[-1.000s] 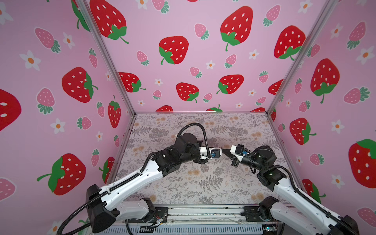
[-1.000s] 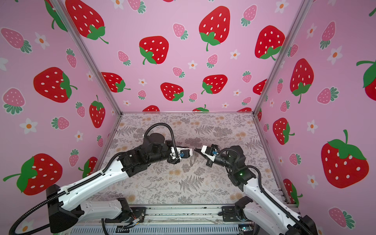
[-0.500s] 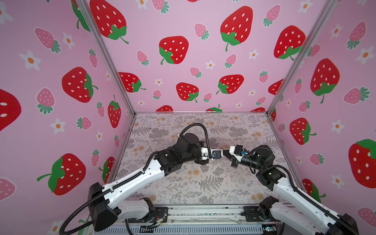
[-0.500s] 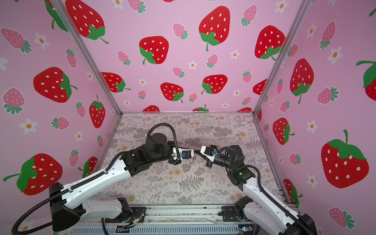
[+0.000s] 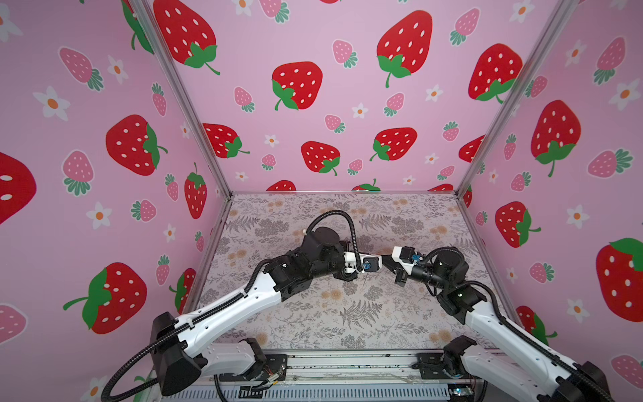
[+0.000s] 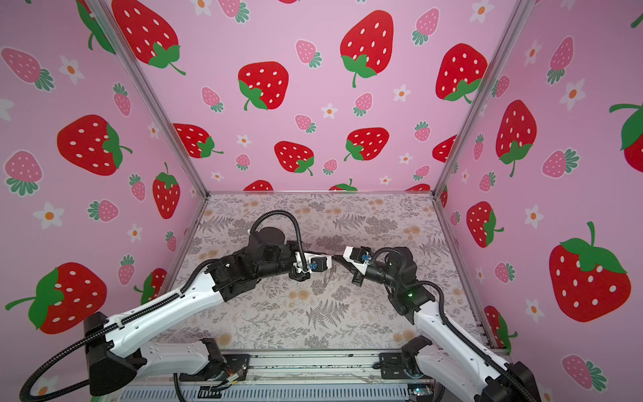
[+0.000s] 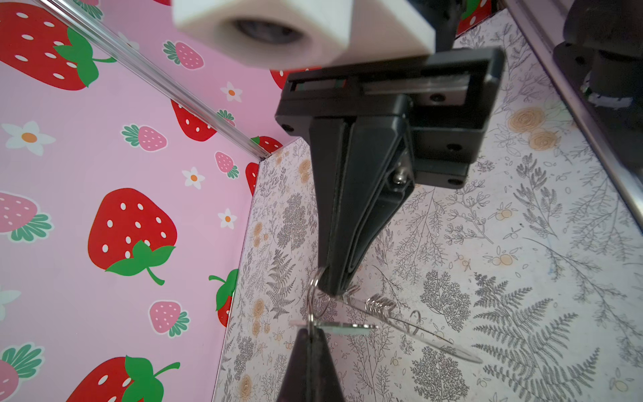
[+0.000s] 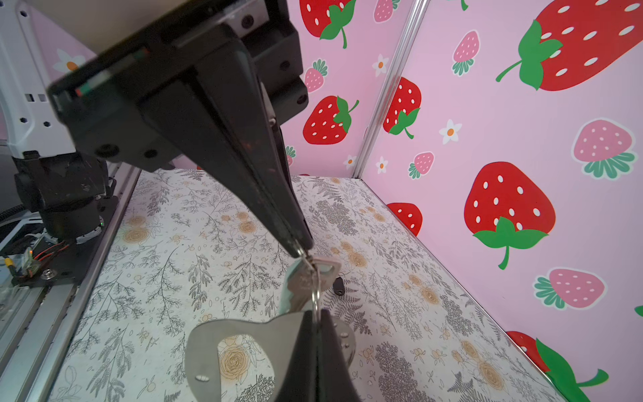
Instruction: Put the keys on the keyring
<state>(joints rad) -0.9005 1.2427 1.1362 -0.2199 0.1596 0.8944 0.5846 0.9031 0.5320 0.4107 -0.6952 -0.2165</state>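
Above the middle of the floral-papered table (image 8: 167, 236), the left gripper (image 8: 303, 245) and right gripper (image 7: 334, 287) are seen tip to tip, both fully closed. The silver key (image 8: 302, 282) is pinched by the left fingertips, with its holed head nearest them and its blade pointed down toward the keyring (image 8: 203, 351). The keyring, a flat grey crescent, is clamped at one end by the right gripper and held clear of the table. Its long axis is aligned from that pinched end out toward the front rail (image 8: 76, 278). Its broad face is shown in the right wrist view and only its thin edge in the left wrist view. A thin wire ring (image 8: 317, 296) is stretched between the two tips. A small black object (image 8: 339, 287), too small to identify, is seen on the table beyond.
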